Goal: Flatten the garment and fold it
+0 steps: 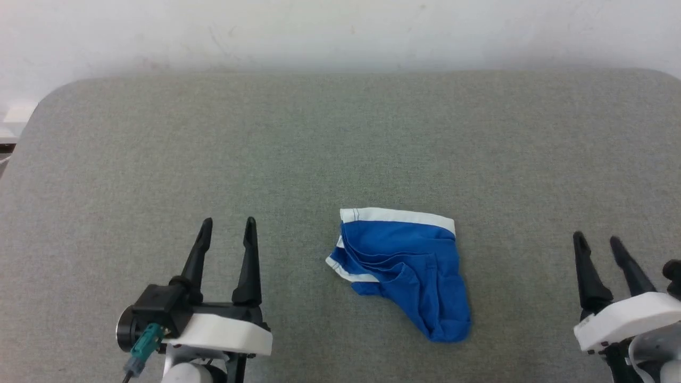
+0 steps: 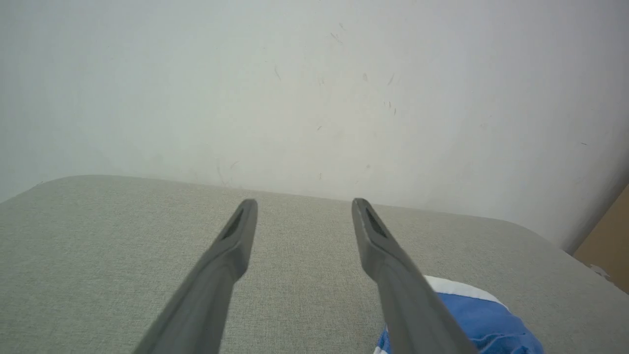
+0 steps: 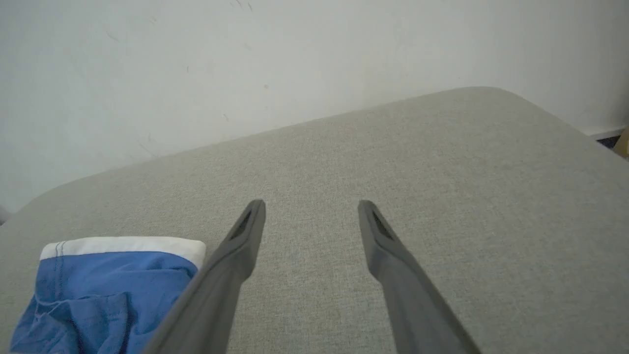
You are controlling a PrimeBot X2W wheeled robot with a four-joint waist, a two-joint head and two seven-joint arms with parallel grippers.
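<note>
Lying crumpled, the small royal-blue soft-fabric garment (image 1: pixel 401 268) with white trim sat on the near middle of the work area, between your two grippers and touching neither. A white band ran along its far edge. A second white-edged hem poked out at its left side. The blue cloth bunched into overlapping folds and tapered to a rounded lobe at the near right. The left wrist view caught it low and right (image 2: pixel 484 319), the right wrist view low and left (image 3: pixel 108 285).

Handling, as judged: light, limp, no stiffness, nothing fragile. It would drape and trail rather than move as one piece. Pinch deep and you would likely lift several layers together. Best holds looked like the two ends of the far white band: doubled cloth, easy to see, thin at the edge.

The left gripper (image 1: pixel 229 221), two long dark fingers on a white housing, stood off to the garment's left, jaws spread and empty (image 2: pixel 304 202). The right gripper (image 1: pixel 596 236) stood farther off to its right, jaws also spread, nothing between them (image 3: pixel 311 202).

The grey-green woven padded surface (image 1: pixel 340 133) looked textured enough to drag on the cloth. A scuffed white wall (image 1: pixel 340 32) stood behind.
</note>
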